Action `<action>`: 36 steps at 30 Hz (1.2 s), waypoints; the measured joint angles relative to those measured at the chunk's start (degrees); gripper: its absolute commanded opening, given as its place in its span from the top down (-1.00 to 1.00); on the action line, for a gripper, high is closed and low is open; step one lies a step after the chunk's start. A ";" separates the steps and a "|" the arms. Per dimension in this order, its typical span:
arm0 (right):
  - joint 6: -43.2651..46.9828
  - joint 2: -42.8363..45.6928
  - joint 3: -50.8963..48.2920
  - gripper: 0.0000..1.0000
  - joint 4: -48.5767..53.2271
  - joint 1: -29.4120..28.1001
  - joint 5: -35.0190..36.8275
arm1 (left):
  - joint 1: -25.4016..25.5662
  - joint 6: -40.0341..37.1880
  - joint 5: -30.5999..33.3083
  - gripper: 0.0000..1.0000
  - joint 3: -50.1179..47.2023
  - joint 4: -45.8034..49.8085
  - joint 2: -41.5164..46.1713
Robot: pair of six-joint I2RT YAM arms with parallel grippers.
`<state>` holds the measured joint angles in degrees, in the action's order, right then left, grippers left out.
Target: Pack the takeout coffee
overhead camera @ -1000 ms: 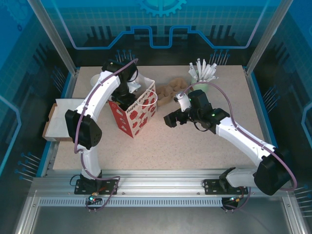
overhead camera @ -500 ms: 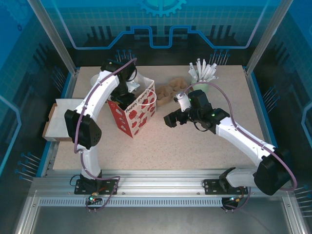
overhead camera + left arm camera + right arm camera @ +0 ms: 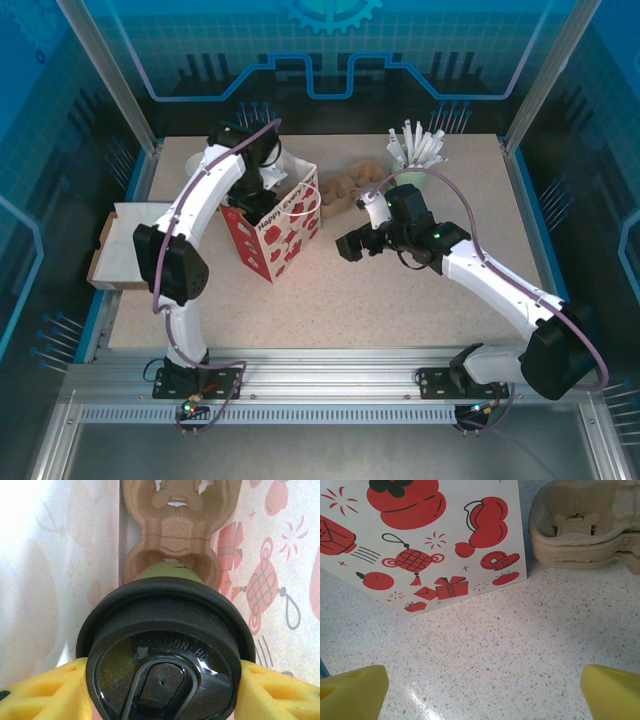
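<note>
Coffee: takeout coffee [image 3: 162, 645] clamped in left gripper [image 3: 162, 692], inside red-and-white bag [image 3: 280, 555].
Under the hand: cardboard carrier [image 3: 172, 535]; cup seems not seated yet.
Right gripper [image 3: 485, 685]: spread wide, empty, bag ahead of it.
Remaining: lower, release.

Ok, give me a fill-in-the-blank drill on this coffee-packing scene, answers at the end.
The left gripper grips the takeout coffee, whose lid is ____. The takeout coffee is ____ the red-and-white bag. The right gripper hovers above the table with its jaws ____.
Missing words: black; inside; open.
</note>
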<state>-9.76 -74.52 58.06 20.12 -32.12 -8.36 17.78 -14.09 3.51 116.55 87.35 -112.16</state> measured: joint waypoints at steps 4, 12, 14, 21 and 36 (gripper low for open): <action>0.00 -0.02 0.00 -1.00 -0.02 -0.22 0.09 | 0.00 -0.04 -0.37 0.21 -0.13 -0.68 -0.61; 0.26 -0.04 0.00 -1.00 0.00 -0.26 0.48 | -0.07 -0.04 -0.42 0.21 -1.09 -1.09 -0.94; 0.42 -0.04 0.00 -1.00 0.00 -0.26 0.48 | -0.11 -0.04 -0.39 0.21 -1.31 -1.14 -1.14; 0.42 -0.13 0.00 -1.00 0.02 -0.28 0.48 | -0.33 -0.04 -0.59 0.21 -1.77 -1.60 -1.31; 0.42 -0.13 0.13 -1.00 0.44 -0.68 0.50 | -0.48 -0.07 -0.81 0.21 -2.45 -2.23 -1.36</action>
<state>-9.34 -74.65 58.19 20.56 -32.80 -7.86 17.30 -14.15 2.70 114.10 85.12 -113.51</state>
